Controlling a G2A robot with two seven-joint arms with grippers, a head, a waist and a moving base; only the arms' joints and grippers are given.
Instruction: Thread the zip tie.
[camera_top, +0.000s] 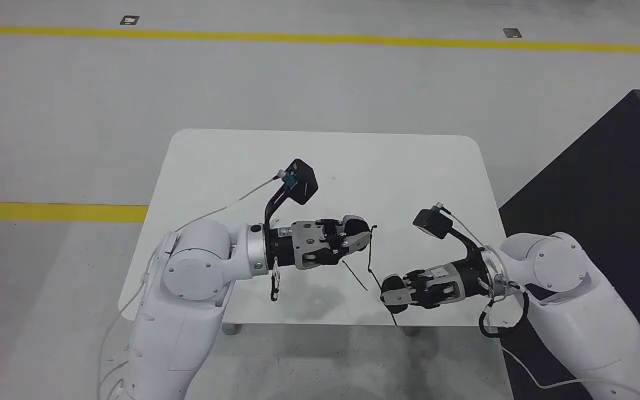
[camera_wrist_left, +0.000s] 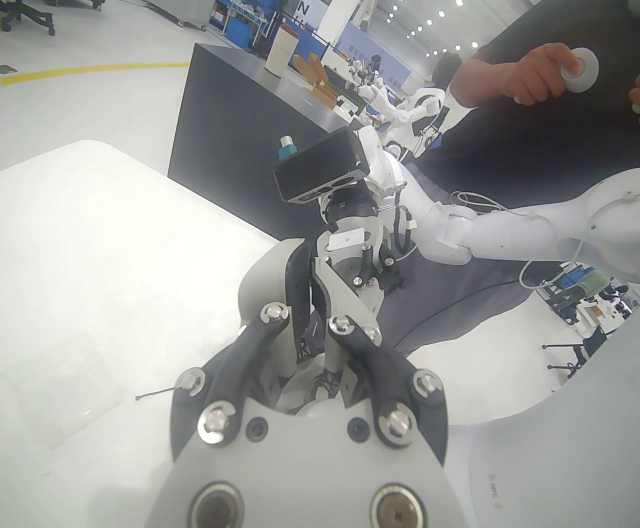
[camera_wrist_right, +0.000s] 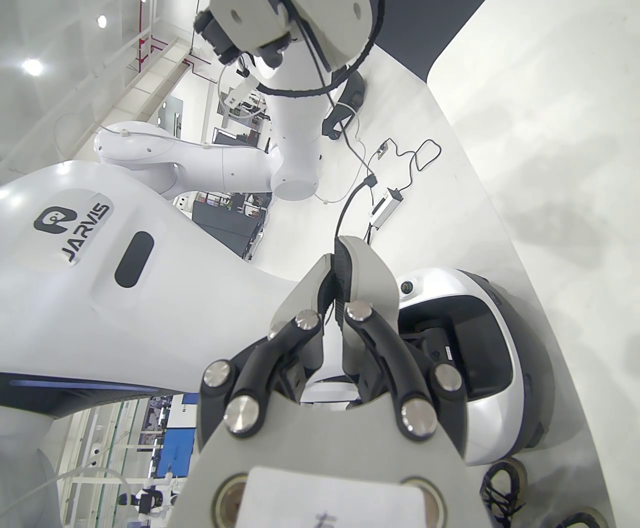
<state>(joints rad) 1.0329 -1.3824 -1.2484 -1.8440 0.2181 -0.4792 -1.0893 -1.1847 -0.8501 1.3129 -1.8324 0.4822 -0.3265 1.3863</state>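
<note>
Closest to the lens, both grippers hang above the near half of the white table (camera_top: 300, 160), their tips almost meeting. On the left, the left gripper (camera_top: 368, 233) lies roughly level and points across toward its partner. Its jaws are drawn narrow, pinched on one end of the black zip tie (camera_top: 370, 252). From there the tie bows in a shallow curve toward the table's near edge, running into the right gripper's jaws. Under the left gripper a thin dark line (camera_top: 354, 276) slants over the tabletop; tie tail or shadow, I cannot tell. To the right, the right gripper points back at the left one and sits a little nearer the front edge. Its jaws are pressed together on the zip tie, and in the right wrist view a black length sticks out past the tips. In the top view that short end reaches over the table's front edge. A black cabinet (camera_top: 600, 170) stands just beside the table on the right.
</note>
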